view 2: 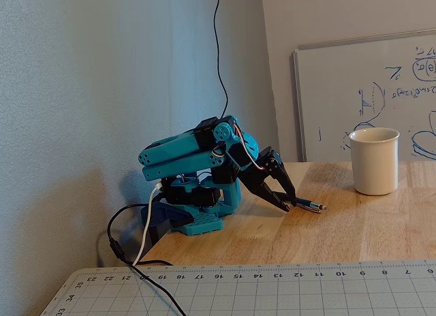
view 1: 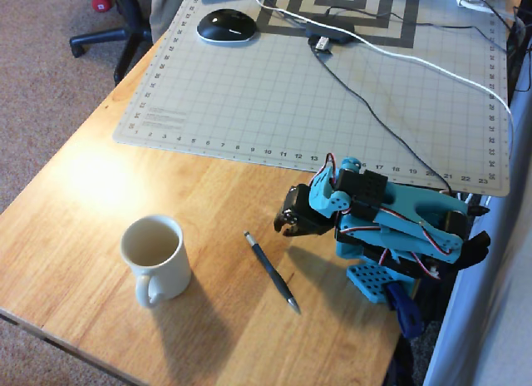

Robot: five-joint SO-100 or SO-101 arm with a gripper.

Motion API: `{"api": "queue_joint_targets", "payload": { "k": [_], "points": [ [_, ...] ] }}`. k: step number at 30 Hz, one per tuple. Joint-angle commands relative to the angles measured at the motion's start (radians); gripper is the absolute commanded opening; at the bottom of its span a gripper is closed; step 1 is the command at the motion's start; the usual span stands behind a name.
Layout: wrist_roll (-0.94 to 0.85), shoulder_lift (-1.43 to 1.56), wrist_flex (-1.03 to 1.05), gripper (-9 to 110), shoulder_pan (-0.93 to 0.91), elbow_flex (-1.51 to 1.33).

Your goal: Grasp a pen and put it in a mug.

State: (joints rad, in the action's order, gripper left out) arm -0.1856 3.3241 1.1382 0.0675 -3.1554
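arm folded low at the table's right edge in the overhead view. gripper nearly closed, holding nothing, tips just above the wood. pen lies flat near the front edge, just beside the gripper, not touching. mug upright near the front-left corner, well apart.

I count one pen, one mug, one claw, one cutting mat, one computer mouse on my bench, plus one whiteboard.
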Motion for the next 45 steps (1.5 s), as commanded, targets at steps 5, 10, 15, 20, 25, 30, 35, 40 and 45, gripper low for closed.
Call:
{"api": "queue_joint_targets", "payload": {
  "k": [5, 10, 15, 20, 25, 30, 35, 40, 45],
  "points": [
    [-0.005, 0.023, 0.005, 5, 0.005, 0.015],
    [-0.003, 0.023, 0.005, 5, 0.005, 0.015],
    [-0.011, 0.017, 0.002, 6, 0.006, 0.015],
    [-0.028, -0.017, -0.002, 8, 0.072, 0.041],
    [-0.126, -0.198, -0.002, 9, 0.132, 0.178],
    [-0.334, -0.436, 0.006, 9, 0.129, 0.365],
    [-0.584, -0.6, 0.009, 15, 0.124, 0.511],
    [-0.738, -0.784, 0.012, 21, 0.091, 0.617],
    [-0.795, -0.971, 0.002, 22, 0.098, 0.699]
  ]
}}
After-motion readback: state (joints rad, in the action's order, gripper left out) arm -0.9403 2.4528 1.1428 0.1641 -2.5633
